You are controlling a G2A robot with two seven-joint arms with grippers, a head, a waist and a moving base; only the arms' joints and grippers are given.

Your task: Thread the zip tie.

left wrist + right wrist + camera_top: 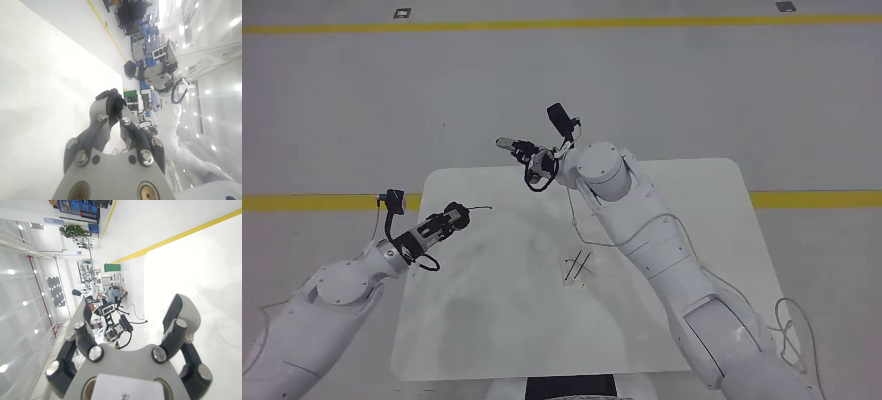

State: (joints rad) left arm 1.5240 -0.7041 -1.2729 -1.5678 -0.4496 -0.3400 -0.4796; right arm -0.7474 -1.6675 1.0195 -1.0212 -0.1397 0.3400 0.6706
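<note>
room: left tool (pixel 458 213), right tool (pixel 508 145) well apart | obstacle: spare zip ties (pixel 578 265) on table (pixel 492 320) centre

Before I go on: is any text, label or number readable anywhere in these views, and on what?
White sticker on the right gripper base: mark cut off at the edge, unreadable.
Wall notices: too small to read.
Floor markers: too small to read.
</note>
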